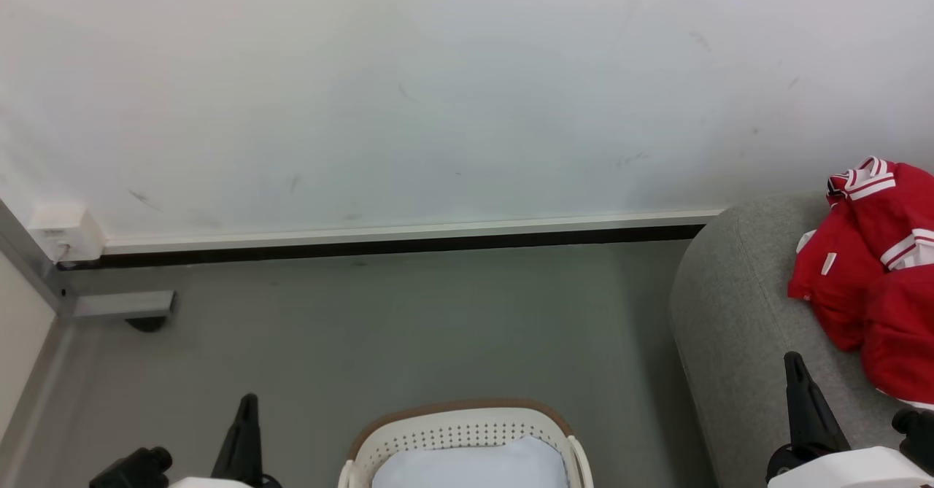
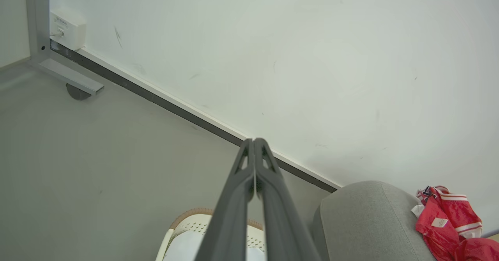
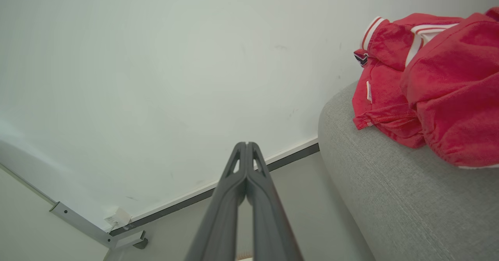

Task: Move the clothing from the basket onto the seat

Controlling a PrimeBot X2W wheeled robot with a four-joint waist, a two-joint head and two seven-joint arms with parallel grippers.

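Left gripper and right gripper both pinched closed, empty. Clothing heaped on seat, just up-right of right gripper, the nearer arm. Basket sits between them, showing pale lining, no red. Task looks done.

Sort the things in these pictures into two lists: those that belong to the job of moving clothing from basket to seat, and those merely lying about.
Belong to the job:
grey seat
red clothing, lying on it
white basket

Just lying about:
white box
metal frame foot
skirting board
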